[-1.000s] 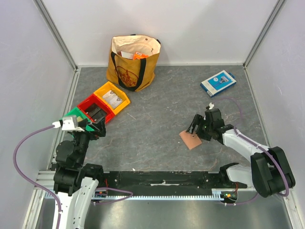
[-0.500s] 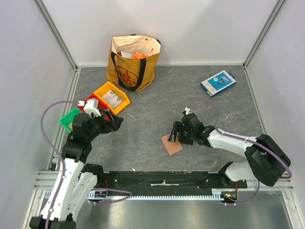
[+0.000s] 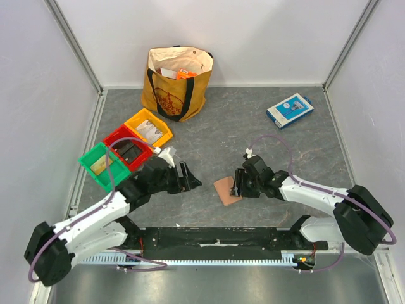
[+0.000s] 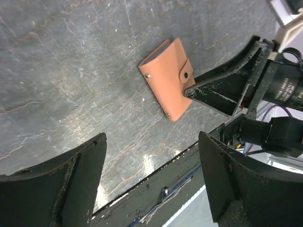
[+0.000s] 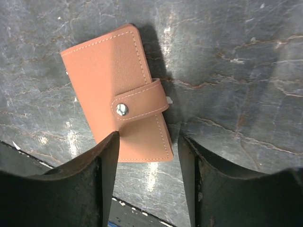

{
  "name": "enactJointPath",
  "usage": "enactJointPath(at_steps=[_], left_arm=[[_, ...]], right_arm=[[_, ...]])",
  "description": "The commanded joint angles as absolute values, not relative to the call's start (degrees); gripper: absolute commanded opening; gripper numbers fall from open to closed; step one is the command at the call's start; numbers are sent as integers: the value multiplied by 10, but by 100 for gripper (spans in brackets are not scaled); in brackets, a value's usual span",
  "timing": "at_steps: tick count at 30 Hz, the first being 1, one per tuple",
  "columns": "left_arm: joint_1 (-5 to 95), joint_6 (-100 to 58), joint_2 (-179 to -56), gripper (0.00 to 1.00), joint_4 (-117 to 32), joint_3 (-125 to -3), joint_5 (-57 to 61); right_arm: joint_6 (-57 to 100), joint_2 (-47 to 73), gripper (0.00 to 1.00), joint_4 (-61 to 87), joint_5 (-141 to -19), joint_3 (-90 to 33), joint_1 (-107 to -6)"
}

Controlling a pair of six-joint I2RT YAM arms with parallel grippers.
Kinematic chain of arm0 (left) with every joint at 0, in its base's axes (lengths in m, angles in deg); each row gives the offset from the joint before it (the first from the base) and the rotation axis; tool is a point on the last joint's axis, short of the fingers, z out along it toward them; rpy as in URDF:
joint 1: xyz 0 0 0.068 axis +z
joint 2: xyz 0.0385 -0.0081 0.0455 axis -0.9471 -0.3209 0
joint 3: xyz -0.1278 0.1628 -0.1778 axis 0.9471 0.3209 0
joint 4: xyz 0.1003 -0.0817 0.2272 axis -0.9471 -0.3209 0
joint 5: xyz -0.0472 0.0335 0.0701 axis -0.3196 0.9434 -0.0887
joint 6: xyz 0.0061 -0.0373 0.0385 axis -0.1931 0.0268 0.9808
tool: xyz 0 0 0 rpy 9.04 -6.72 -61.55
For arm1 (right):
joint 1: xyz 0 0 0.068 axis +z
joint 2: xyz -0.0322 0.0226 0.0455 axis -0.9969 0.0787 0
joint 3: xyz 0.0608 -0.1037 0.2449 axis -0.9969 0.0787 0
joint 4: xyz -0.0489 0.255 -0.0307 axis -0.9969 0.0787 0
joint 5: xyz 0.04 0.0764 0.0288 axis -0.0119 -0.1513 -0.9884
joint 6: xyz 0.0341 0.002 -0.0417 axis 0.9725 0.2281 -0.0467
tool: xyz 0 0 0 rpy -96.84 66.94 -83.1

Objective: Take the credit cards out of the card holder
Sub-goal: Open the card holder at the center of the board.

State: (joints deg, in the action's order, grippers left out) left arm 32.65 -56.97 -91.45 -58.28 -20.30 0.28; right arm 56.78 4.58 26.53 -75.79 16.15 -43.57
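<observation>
The card holder [image 3: 226,190] lies flat on the grey table near the front middle, folded shut with its snap tab fastened. It also shows in the left wrist view [image 4: 166,78] and the right wrist view [image 5: 118,90]. No credit cards show; the closed holder hides any inside. My right gripper [image 3: 236,187] is open, its jaws straddling the holder's near right corner [image 5: 149,137], one finger [image 5: 106,165] over the leather. My left gripper [image 3: 190,182] is wide open and empty [image 4: 152,137], a short way left of the holder.
A tan tote bag [image 3: 177,82] stands at the back. A blue-and-white flat box [image 3: 289,110] lies at the back right. Yellow [image 3: 149,126], red [image 3: 126,147] and green [image 3: 100,166] bins sit in a row at the left. The black front rail [image 3: 215,239] runs just below the holder.
The card holder has shifted left along the table with my right gripper. My left arm has swung from the far left toward the centre, close to the holder.
</observation>
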Motion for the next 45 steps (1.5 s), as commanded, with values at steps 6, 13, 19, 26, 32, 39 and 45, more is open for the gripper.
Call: enactJointPath(at_steps=[6, 13, 19, 26, 32, 39, 45], left_arm=[[232, -668, -1055, 76, -448, -211, 113], [193, -680, -1160, 75, -411, -232, 149], [173, -680, -1221, 74, -407, -261, 150], [164, -677, -1260, 70, -412, -282, 158], [160, -677, -1285, 63, -423, -294, 165], [155, -681, -1305, 57, -433, -304, 171], [149, -681, -1317, 45, -439, -309, 179]], right_arm=[[564, 80, 52, 196, -804, 164, -410], [542, 89, 53, 217, -761, 133, -403], [521, 59, 57, 259, -699, 113, -403], [494, 94, 57, 263, -680, 73, -399], [485, 117, 56, 261, -671, 52, -390], [477, 167, 56, 253, -668, 47, -373], [480, 184, 56, 257, -654, 35, -342]])
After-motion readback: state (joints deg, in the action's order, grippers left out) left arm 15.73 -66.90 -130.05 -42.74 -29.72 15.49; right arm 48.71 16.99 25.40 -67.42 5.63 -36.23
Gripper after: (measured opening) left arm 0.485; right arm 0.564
